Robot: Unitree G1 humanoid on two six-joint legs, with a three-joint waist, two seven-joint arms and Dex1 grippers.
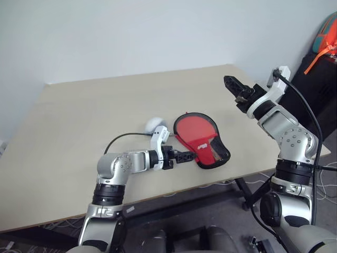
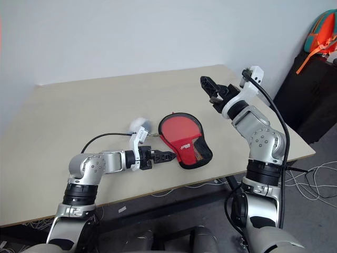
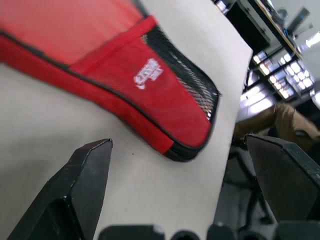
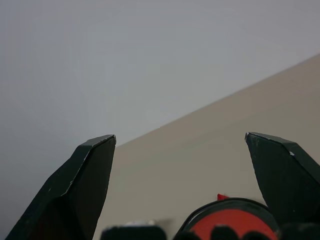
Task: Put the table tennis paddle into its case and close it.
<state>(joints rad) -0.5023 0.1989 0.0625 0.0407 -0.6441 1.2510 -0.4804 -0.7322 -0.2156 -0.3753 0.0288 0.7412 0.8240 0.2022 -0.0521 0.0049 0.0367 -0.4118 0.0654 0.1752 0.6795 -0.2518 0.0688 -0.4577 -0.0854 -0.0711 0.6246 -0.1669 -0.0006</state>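
The case (image 1: 196, 133) lies flat on the beige table (image 1: 79, 116), red side up with black trim, a white logo (image 3: 148, 73) and a mesh panel at its narrow end. The table tennis paddle is hidden. My left gripper (image 1: 190, 156) hovers low over the table at the case's narrow end, open and holding nothing. In the left wrist view the case's narrow end (image 3: 185, 125) sits just ahead of the spread fingers (image 3: 85, 175). My right gripper (image 1: 233, 87) hangs open and empty, high above the table, to the right of the case and beyond it.
A small white rounded thing (image 1: 154, 124) shows just behind my left wrist. The table's near edge (image 1: 174, 191) runs close under the case. A black cabinet (image 1: 318, 79) with an orange and teal bag (image 1: 326, 37) stands at the right. Cables (image 2: 310, 174) lie on the floor.
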